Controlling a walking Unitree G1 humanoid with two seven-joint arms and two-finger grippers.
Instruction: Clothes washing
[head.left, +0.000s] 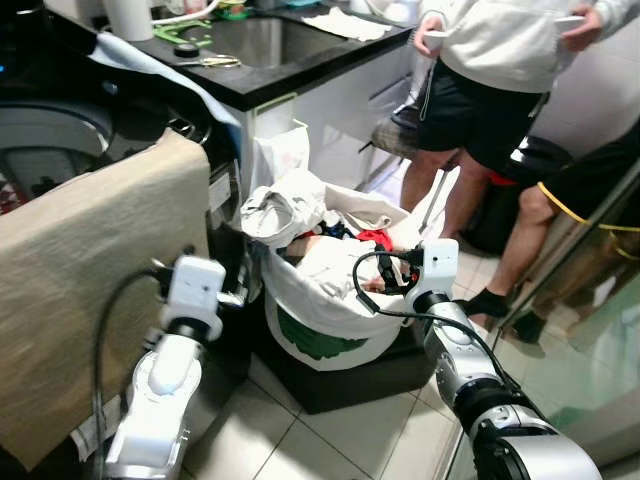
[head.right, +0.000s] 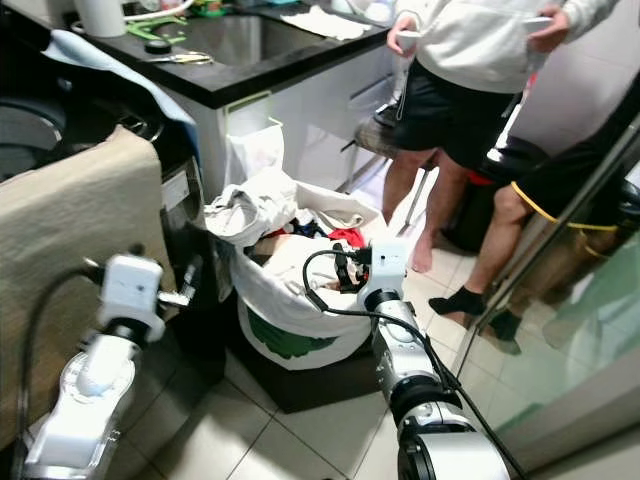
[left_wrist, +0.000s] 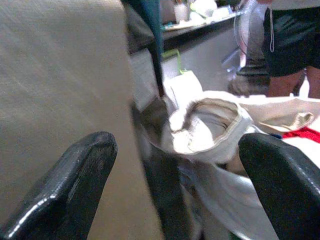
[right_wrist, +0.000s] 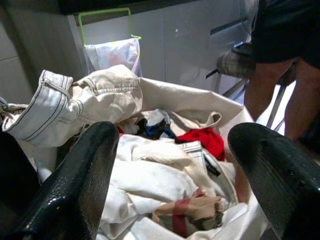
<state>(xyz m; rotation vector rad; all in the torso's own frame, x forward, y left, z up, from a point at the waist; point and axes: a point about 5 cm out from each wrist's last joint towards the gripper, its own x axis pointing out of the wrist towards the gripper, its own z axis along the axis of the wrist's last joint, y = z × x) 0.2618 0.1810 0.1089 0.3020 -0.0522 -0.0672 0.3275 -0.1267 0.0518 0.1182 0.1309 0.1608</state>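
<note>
Right tool hangs wide apart over the laundry bag mid-frame, probably lining up a grab on the clothes, left tool apart too.

Both my arms up, both sets of fingers spread.

My left gripper is raised forward with fingers wide apart; my right gripper is stretched ahead, fingers equally parted and holding nothing.

No lettering is showing clearly enough to read. A small dark tag is lying on the pale clothes in the laundry bag, its print too blurred to read.
</note>
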